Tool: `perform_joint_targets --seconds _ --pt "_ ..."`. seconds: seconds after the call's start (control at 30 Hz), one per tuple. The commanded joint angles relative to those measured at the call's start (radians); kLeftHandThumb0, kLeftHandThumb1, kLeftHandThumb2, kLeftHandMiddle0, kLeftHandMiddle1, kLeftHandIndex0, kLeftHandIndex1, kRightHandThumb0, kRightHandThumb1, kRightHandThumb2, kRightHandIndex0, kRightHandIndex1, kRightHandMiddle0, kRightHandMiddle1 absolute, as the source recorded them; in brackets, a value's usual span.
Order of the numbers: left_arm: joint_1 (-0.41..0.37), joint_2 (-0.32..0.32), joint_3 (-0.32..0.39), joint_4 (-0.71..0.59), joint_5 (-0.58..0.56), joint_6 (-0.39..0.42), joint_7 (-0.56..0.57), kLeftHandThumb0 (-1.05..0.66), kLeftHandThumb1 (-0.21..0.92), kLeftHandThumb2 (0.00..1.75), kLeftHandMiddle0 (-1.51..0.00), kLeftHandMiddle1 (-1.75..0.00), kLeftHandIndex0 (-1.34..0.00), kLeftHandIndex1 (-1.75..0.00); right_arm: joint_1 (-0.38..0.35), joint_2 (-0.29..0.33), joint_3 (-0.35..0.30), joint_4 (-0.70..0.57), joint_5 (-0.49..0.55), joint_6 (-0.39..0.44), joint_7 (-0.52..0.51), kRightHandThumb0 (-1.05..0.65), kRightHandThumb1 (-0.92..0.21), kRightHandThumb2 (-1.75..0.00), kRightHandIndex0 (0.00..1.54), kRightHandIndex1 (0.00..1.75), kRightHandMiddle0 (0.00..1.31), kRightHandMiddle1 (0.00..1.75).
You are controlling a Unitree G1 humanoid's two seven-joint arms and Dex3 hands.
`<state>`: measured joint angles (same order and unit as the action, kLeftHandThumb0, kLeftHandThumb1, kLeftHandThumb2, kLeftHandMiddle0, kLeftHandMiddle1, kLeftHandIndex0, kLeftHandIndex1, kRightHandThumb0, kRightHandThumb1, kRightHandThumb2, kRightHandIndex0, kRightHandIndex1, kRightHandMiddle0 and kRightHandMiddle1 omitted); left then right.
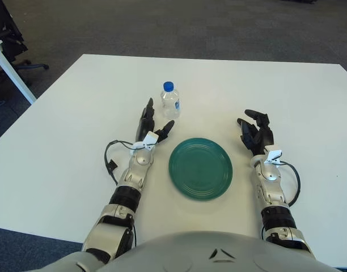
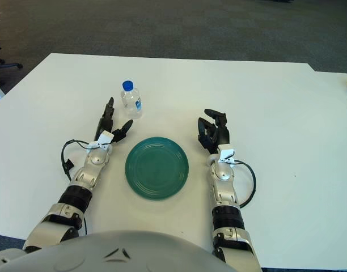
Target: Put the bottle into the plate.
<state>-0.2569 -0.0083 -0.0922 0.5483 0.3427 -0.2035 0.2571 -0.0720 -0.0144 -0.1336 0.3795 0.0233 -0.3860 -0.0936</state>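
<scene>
Now reaching: left hand [image 1: 152, 125] spread wide, nearing bottle [image 1: 170, 101] (upright, beyond plate [image 1: 200, 168]); aiming fingers round its middle, avoiding tipping; right hand [image 1: 257, 134] idling loosely beside plate.

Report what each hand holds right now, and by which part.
Nothing is held. The left hand is open just short of the clear plastic bottle with the blue cap; the right hand is open beside the green plate.

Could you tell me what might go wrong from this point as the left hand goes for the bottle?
The water bottle stands upright, and the left hand comes at it from the near side with fingers spread, so a fingertip could knock it over and send it rolling across the white table. The green plate lies just right of that hand; a low carry could clip its rim. The right hand shows right of the plate.
</scene>
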Motion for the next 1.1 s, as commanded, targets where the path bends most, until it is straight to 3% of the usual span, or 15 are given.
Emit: perform_joint_targets --seconds 0.0,0.67,1.07 --pt "0.002 0.004 -0.006 0.045 -0.019 0.045 -0.028 -1.05 0.92 0.25 0.0 0.0 0.0 0.0 0.005 0.004 -0.008 0.028 0.016 0.013 0.006 -0.41 -0.89 -0.48 0.54 0.42 0.09 1.14" --pt "-0.124 -0.022 0.009 0.171 -0.064 0.066 0.008 -1.05 0.92 0.11 0.0 0.0 0.0 0.0 0.001 0.01 -0.007 0.044 0.011 0.004 0.0 -0.41 -0.89 -0.49 0.53 0.42 0.09 1.17" --pt "-0.231 -0.029 0.038 0.314 -0.105 0.048 0.028 -1.05 0.92 0.09 0.0 0.0 0.0 0.0 0.003 0.011 -0.002 0.042 0.011 0.006 0.008 -0.41 -0.87 -0.5 0.54 0.46 0.05 1.08"
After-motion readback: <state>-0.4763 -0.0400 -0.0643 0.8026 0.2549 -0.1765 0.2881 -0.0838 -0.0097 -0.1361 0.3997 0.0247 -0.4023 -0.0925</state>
